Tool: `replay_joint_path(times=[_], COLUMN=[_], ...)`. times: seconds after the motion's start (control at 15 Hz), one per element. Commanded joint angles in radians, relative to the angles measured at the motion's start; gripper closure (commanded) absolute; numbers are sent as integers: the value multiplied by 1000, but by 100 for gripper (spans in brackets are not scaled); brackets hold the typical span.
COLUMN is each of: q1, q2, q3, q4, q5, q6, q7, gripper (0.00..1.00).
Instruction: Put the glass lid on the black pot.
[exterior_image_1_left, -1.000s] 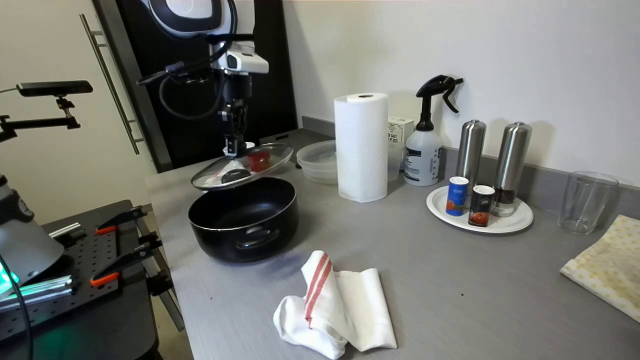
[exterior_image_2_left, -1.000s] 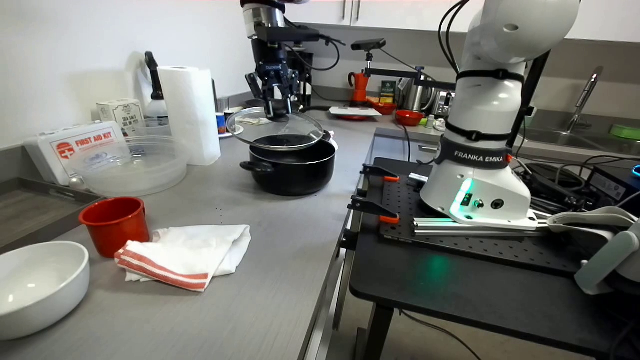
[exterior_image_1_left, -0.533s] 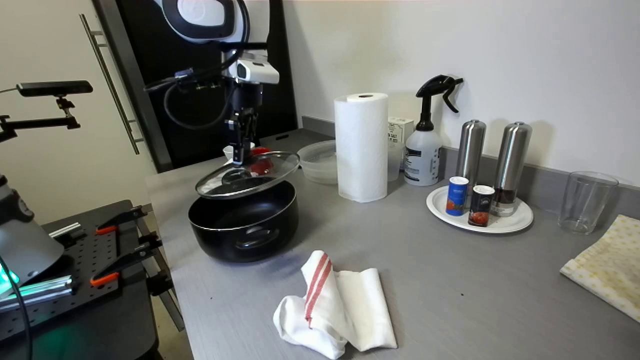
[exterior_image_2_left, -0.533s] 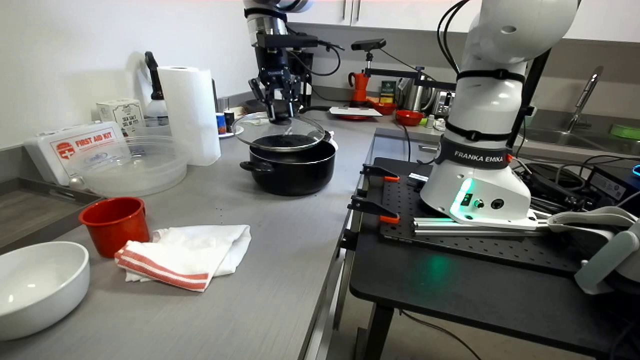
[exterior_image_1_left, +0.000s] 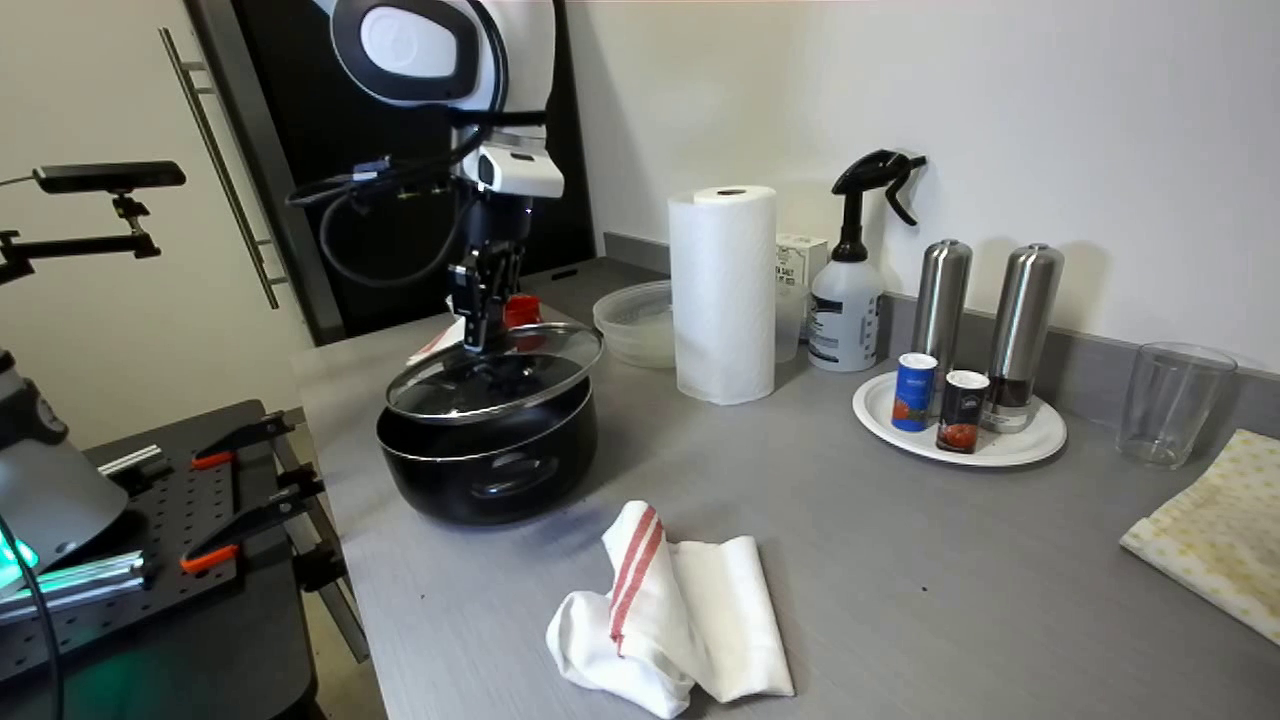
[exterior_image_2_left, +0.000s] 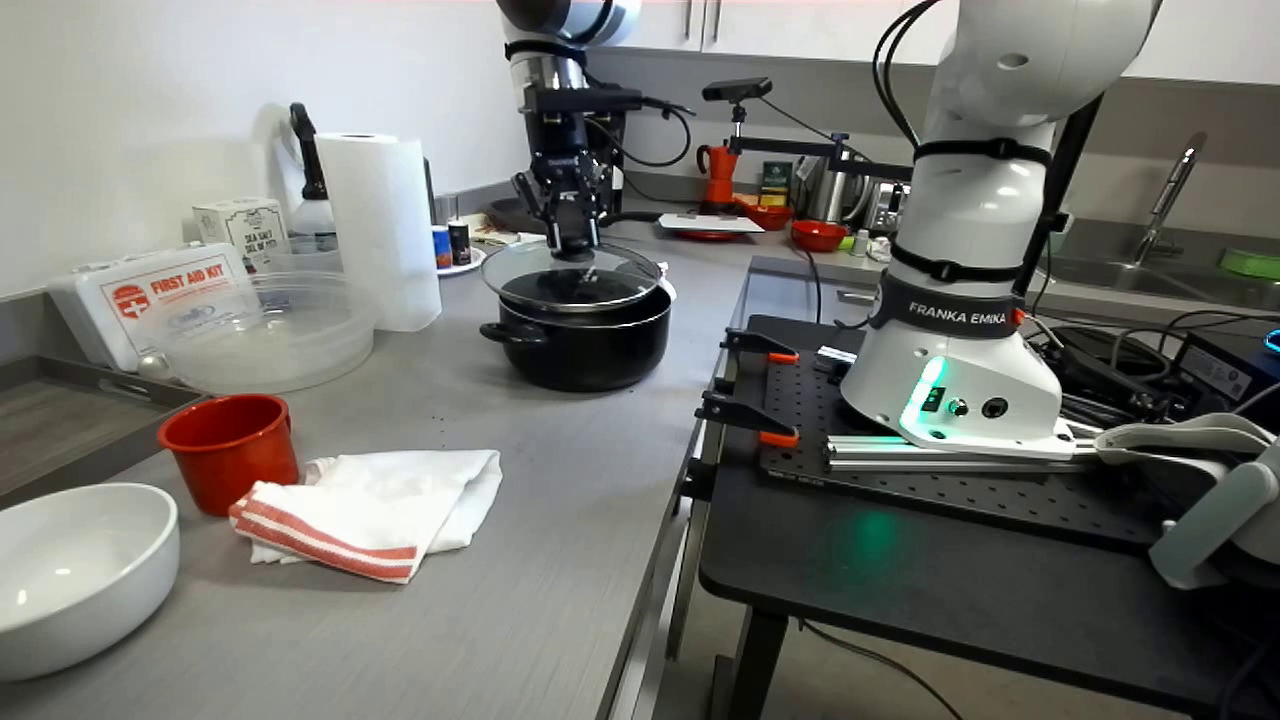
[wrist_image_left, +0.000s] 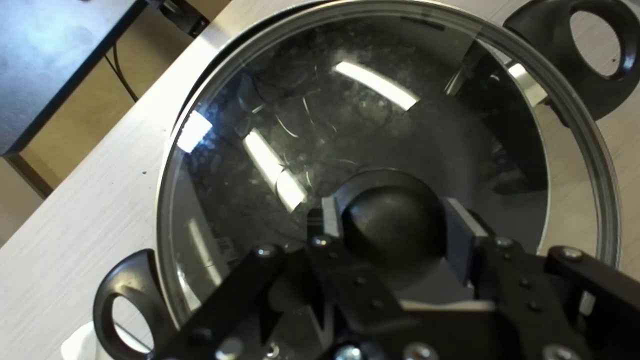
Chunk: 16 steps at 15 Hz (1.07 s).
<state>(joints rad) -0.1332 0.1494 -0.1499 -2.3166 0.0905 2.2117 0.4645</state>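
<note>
Jaws, partly closed, clamp the glass lid (wrist_image_left: 375, 135) by its knob (wrist_image_left: 392, 222).

White bowl (exterior_image_2_left: 88, 585) — partly beyond left edge

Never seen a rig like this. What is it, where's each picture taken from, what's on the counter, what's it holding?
It's a single robot arm standing on a black table beside a counter, with a two-finger gripper at its end.

The two exterior views are shot from different spots away from the arm; the wrist view rides on the arm itself, looking down past the gripper.

The gripper holds the dark knob of a glass lid. The lid hangs over a black pot, not yet seated: a gap shows under its edge in both exterior views.

Also on the counter: a paper roll, spray bottle, striped towel, white plate with shakers, red mug and white bowl.
</note>
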Motion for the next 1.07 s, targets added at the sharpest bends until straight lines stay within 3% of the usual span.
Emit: replay_joint_path(times=[0.0,1.0], q1=[-7,-17], q2=[-23,-25], q3=[-11,-15], q4=[-15,-78], q5=[33,67], q6=[-12,21], q7=[-29,-72], gripper=[75,75])
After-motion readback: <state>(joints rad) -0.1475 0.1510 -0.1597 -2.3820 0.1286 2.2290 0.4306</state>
